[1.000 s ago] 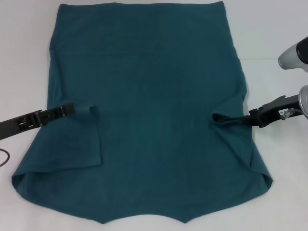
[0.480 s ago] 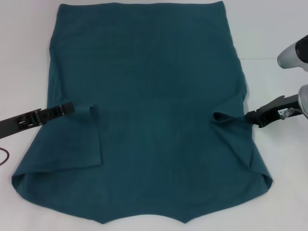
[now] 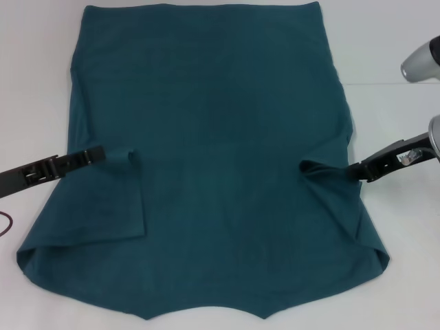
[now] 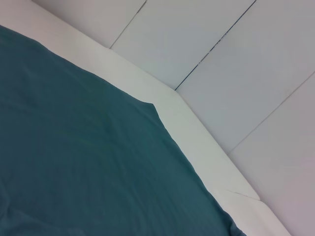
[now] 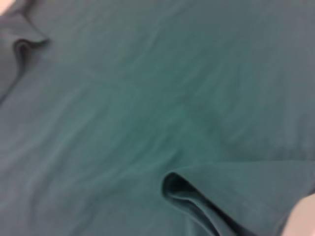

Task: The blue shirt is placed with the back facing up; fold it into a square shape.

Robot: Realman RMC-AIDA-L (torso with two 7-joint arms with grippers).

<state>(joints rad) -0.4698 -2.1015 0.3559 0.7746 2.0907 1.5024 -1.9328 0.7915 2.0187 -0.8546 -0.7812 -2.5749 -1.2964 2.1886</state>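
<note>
The blue shirt lies flat on the white table, plain side up, with its hem at the far end. Both sleeves are folded inward onto the body. My left gripper reaches over the shirt's left edge, its tip a little short of the left sleeve's end. At the shirt's right edge my right gripper touches the right sleeve, whose cloth rises in a ridge toward it. In the right wrist view the shirt fills the picture and the sleeve's open end curls up. The left wrist view shows the shirt and the table's edge.
A dark red cable loop lies at the table's left edge. Bare white table surrounds the shirt on both sides. In the left wrist view the table's edge runs beyond the cloth, with pale floor panels behind it.
My right arm has tilted, its wrist rising and drawing back toward the right while its tip stays at the sleeve. The left arm and the shirt have not moved.
</note>
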